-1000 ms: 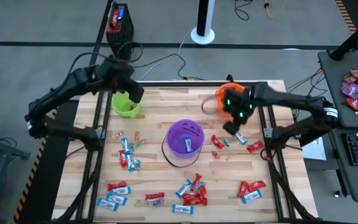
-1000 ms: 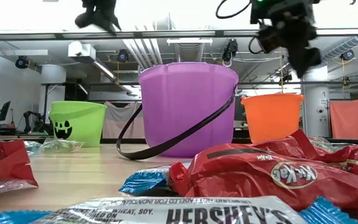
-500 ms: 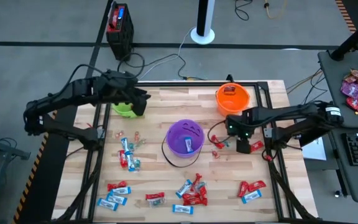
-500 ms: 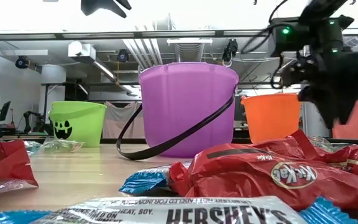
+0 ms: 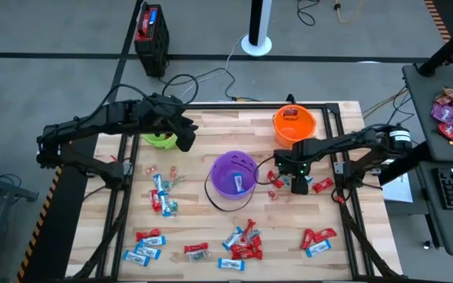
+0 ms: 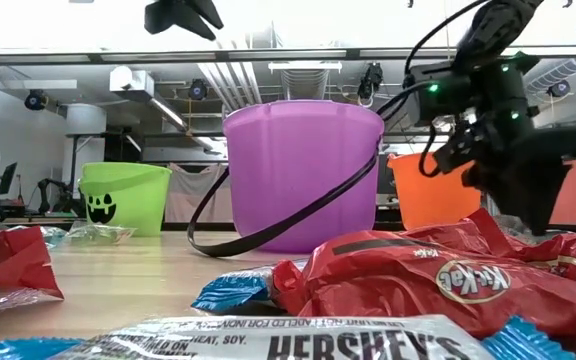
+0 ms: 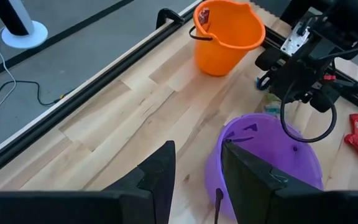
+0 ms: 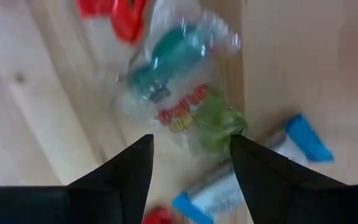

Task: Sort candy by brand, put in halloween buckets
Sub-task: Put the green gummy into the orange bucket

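Three buckets stand on the wooden table: lime green (image 5: 158, 139), purple (image 5: 234, 174) and orange (image 5: 293, 123). Wrapped candy lies in loose groups, red, blue-and-white and clear pieces (image 5: 242, 242). My left gripper (image 5: 185, 140) is open in the air between the green and purple buckets, empty (image 7: 197, 177). My right gripper (image 5: 299, 185) is open, pointing down just right of the purple bucket. Its fingers stand on either side of a clear-wrapped teal and green candy (image 8: 182, 99); a blue-and-white piece (image 8: 229, 183) lies beside it.
More candy groups lie near the table's near edge (image 5: 144, 244) and right side (image 5: 318, 240), and left of the purple bucket (image 5: 163, 192). The purple bucket's black handle (image 6: 268, 225) rests on the table. A black and red box (image 5: 149, 31) sits beyond the far edge.
My right gripper has swung from beside the orange bucket toward the near edge and down, and now stands low over the candy right of the purple bucket. My left gripper has moved from over the green bucket toward the right, nearer the purple bucket.
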